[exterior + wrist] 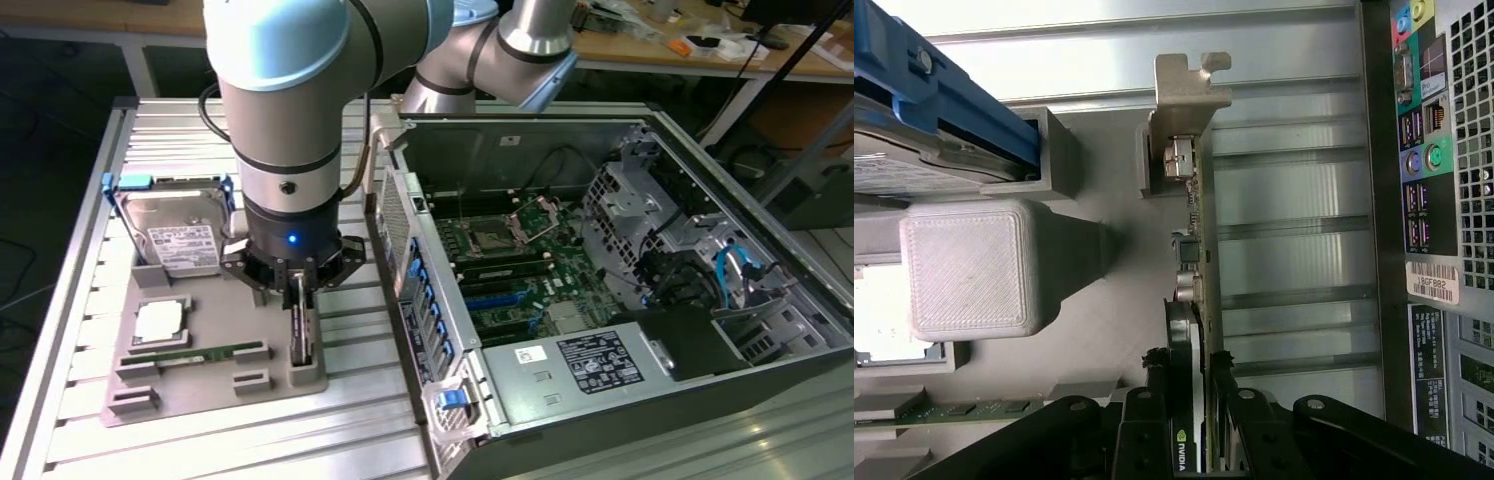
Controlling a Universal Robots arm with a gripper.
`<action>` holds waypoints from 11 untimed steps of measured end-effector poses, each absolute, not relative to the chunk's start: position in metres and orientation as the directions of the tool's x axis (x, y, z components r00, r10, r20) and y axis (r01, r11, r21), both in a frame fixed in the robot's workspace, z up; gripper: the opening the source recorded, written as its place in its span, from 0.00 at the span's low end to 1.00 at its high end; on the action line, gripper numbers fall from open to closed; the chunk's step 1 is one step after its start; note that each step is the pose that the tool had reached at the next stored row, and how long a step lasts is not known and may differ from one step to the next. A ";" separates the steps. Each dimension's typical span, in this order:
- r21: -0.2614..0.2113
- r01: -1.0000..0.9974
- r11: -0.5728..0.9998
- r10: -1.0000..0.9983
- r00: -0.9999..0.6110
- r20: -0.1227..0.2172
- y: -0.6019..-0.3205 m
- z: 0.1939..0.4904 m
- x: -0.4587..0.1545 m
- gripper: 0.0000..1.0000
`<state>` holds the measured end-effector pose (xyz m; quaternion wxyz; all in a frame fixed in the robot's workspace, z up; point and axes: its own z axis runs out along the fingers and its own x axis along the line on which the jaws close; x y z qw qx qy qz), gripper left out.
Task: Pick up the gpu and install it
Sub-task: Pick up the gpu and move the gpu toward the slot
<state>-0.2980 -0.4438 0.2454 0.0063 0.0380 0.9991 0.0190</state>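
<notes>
GPU (303,345) (1194,215) stands on edge in the grey fixture tray (200,385), at the tray's 3 o'clock side in the exterior view. Gripper (296,290) (1189,365) is partly closed, fingers clamped on both card faces. Hard drive (180,245) lies at 10 o'clock, computer case (747,200) at 3 o'clock.

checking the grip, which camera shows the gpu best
The wrist view: the gpu is seen edge-on and close, from its silver bracket to the gripper, whose fingers are shut on both faces. The exterior view gives just a thin dark strip standing in the grey tray beneath the arm.
</notes>
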 end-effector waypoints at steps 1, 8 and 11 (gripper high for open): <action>0.039 0.076 0.996 0.076 -0.997 -0.011 -0.444 0.245 -0.298 0.27; 0.039 0.076 0.996 0.076 -0.997 -0.011 -0.444 0.245 -0.298 0.27; 0.039 0.076 0.996 0.076 -0.997 -0.011 -0.444 0.245 -0.298 0.27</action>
